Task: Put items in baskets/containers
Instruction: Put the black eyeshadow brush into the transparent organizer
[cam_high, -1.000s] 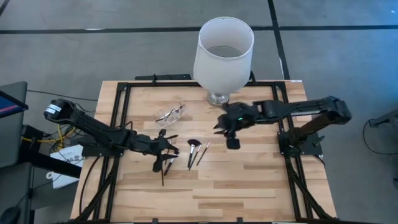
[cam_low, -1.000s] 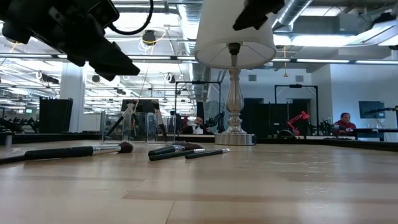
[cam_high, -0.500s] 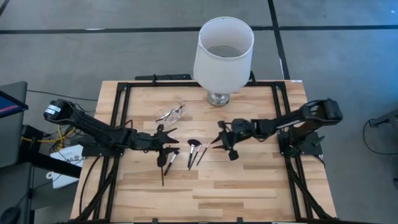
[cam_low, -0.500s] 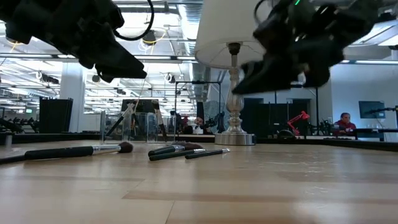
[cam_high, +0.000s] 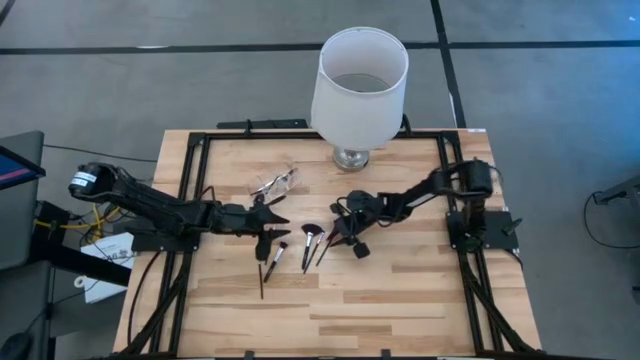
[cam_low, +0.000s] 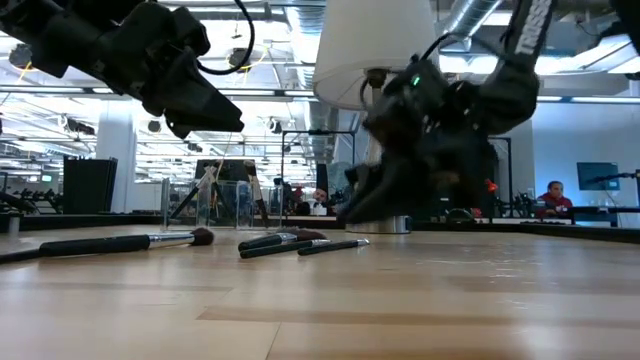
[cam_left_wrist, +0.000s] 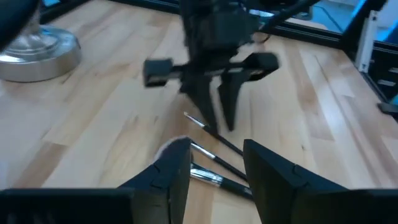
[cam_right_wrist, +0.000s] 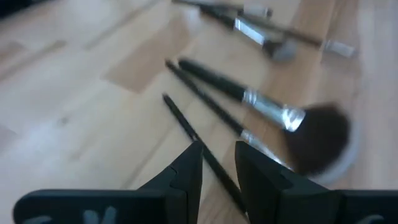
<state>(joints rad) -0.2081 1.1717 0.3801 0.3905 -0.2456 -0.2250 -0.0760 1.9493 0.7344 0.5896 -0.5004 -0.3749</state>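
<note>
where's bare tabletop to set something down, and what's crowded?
Free: the near half of the table, below the brushes, and the far-right corner beside the lamp. Crowded: mid-table, where left gripper, right gripper, brushes and clear pouch cluster.

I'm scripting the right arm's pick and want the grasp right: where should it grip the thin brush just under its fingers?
Grip the thin brush on its bare dark handle, coming straight down from above with the fingers across its width. It lies flat on the table, so only a top approach probably fits. The right gripper, open, already straddles that handle, clear of the fluffy brush beside it.
</note>
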